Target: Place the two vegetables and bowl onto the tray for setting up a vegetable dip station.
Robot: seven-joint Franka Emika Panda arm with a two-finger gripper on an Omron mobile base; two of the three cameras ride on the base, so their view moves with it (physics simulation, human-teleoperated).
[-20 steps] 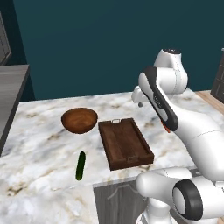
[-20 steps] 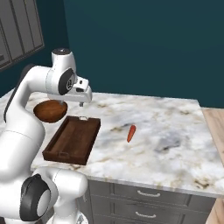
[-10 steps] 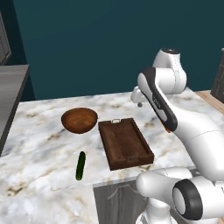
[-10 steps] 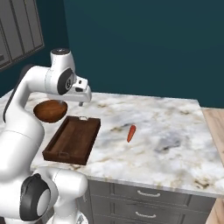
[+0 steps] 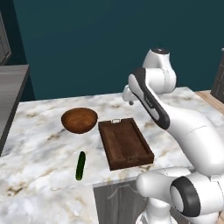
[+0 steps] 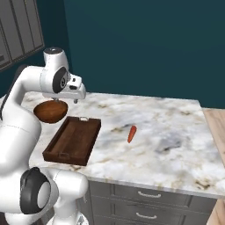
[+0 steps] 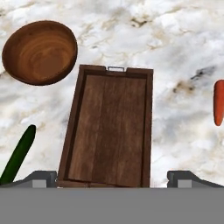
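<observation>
Above the dark brown rectangular wooden tray [image 7: 109, 127] the claw [image 7: 111, 177] stays spread apart and empty; nothing moved, nothing placed yet.

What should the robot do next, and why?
Probably move the open gripper left toward the bowl, which lies alone on the counter beside the tray. The tray holds nothing yet, the gripper holds nothing, and the cucumber and carrot also wait outside it.

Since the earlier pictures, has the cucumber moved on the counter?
No. The cucumber lies at the same spot left of the tray, below the bowl.
</observation>
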